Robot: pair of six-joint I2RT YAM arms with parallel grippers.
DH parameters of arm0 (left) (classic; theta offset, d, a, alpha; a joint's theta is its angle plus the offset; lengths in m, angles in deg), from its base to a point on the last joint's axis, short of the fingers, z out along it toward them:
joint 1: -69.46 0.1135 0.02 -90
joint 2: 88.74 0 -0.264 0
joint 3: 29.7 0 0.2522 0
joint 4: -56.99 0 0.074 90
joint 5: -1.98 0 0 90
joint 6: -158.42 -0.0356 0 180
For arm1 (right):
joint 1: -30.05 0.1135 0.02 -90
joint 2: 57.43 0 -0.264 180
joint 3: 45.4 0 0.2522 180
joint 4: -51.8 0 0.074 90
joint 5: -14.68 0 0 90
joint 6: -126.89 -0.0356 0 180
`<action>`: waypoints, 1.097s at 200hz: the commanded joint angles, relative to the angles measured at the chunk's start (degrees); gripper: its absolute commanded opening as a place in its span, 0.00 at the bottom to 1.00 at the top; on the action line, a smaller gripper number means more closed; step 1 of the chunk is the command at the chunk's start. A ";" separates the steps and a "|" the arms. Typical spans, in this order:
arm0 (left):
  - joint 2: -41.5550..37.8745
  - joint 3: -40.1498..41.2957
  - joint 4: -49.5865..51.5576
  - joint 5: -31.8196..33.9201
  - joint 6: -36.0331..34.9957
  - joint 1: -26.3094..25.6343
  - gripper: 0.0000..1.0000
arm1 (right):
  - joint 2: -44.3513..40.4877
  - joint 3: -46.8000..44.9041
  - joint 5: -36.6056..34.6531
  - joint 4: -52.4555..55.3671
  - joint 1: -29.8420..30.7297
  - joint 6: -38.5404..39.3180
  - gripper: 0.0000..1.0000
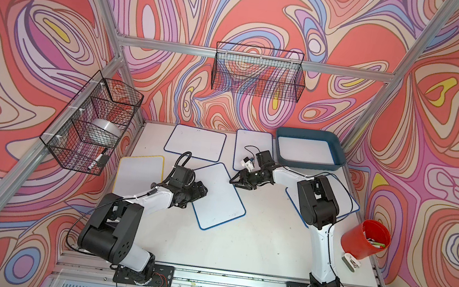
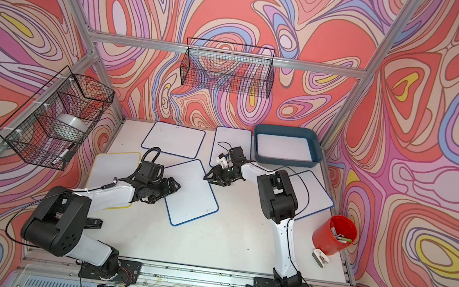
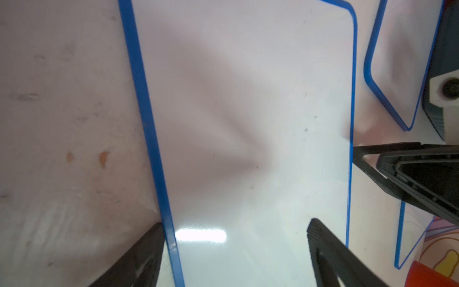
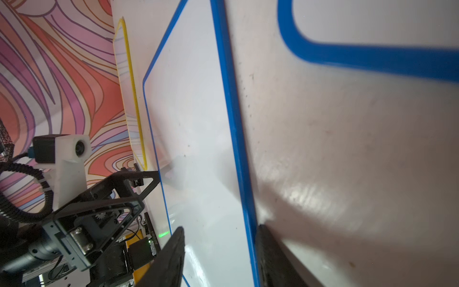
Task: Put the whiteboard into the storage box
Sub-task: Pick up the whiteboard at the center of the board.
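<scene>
A blue-rimmed whiteboard [image 1: 218,202] [image 2: 193,197] lies flat and askew in the middle of the table. My left gripper [image 1: 201,190] [image 2: 175,187] is open at the board's left edge. In the left wrist view the whiteboard [image 3: 248,99] has one finger outside its rim and the other above it, with the gripper [image 3: 236,228] straddling the rim. My right gripper [image 1: 234,181] [image 2: 207,177] is open at the board's right edge. Its wrist view shows the gripper [image 4: 221,233] straddling the blue rim of the whiteboard [image 4: 193,111]. The teal storage box [image 1: 312,134] [image 2: 285,129] stands at the back right, white inside.
Other whiteboards lie around: two at the back [image 1: 195,142] [image 1: 253,146], a yellow-rimmed one [image 1: 138,172] on the left, one under the right arm [image 1: 347,197]. A red cup [image 1: 365,242] with markers stands at the right. Wire baskets [image 1: 258,72] [image 1: 94,119] hang on the walls.
</scene>
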 commanded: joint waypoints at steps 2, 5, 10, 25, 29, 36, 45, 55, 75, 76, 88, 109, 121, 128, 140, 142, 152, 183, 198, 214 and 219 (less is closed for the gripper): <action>2.90 2.79 5.59 -4.19 0.39 -0.67 0.86 | 1.91 -2.47 13.50 -2.34 4.29 -4.33 0.48; 2.90 2.58 5.59 -4.48 0.22 -0.59 0.86 | 1.89 -2.60 13.85 -2.66 4.29 -4.50 0.48; 2.95 2.37 5.66 -5.04 0.02 -0.50 0.86 | 1.72 -2.87 14.38 -3.20 4.35 -4.95 0.48; 2.83 1.72 4.97 -7.01 -0.12 -0.14 0.86 | 1.50 -3.80 15.43 -4.78 4.37 -6.30 0.48; 2.69 1.70 4.70 -7.53 -0.05 -0.13 0.86 | 1.40 -4.01 15.75 -5.22 4.38 -6.73 0.48; 2.41 1.73 4.19 -8.35 0.18 0.03 0.86 | 1.26 -4.48 16.27 -6.22 4.44 -7.62 0.48; 1.91 1.76 3.52 -9.38 0.55 0.29 0.86 | 1.21 -5.19 16.83 -7.93 4.40 -9.11 0.48; 1.28 1.82 2.92 -10.57 0.80 0.55 0.86 | 1.00 -6.04 17.31 -10.09 4.47 -10.84 0.48; 0.09 1.70 2.86 -13.52 0.68 1.55 0.86 | 0.80 -7.03 18.03 -12.85 4.69 -12.83 0.48; 0.05 1.70 2.86 -13.66 0.67 1.58 0.86 | 0.81 -7.03 18.03 -12.83 4.71 -12.81 0.48; -0.97 1.72 2.86 -15.09 0.76 2.19 0.86 | 0.86 -6.94 18.03 -12.98 4.82 -12.88 0.48; -3.17 1.70 3.04 -16.27 0.85 2.71 0.86 | 1.09 -6.77 18.29 -13.62 5.12 -13.48 0.48; -4.48 2.09 0.98 -18.03 0.85 2.85 0.86 | 1.11 -6.77 18.37 -14.37 5.08 -14.18 0.48; -5.10 2.52 -1.00 -19.52 1.12 2.85 0.86 | 1.16 -6.70 18.36 -14.48 5.09 -14.28 0.48; -5.86 2.78 -2.93 -21.21 1.85 2.83 0.86 | 1.38 -6.43 18.21 -14.34 5.14 -14.35 0.48; -5.92 2.76 -3.02 -21.43 1.89 2.85 0.86 | 1.46 -6.37 18.16 -14.34 5.17 -14.40 0.48; -6.15 2.30 -3.25 -22.33 1.90 2.85 0.86 | 1.60 -6.24 18.29 -14.75 5.17 -14.66 0.48; -7.35 1.60 -3.51 -22.95 2.12 2.85 0.86 | 1.82 -6.15 18.29 -14.83 5.27 -14.76 0.48; -8.01 1.27 -3.75 -23.07 2.33 3.02 0.86 | 1.90 -6.33 18.05 -14.57 5.37 -14.56 0.48; -8.86 1.00 -4.14 -22.97 2.58 3.18 0.86 | 2.08 -6.42 17.53 -14.33 5.44 -14.13 0.48; -9.16 0.88 -4.09 -22.84 2.61 3.27 0.86 | 2.13 -6.42 17.42 -14.27 5.52 -14.08 0.48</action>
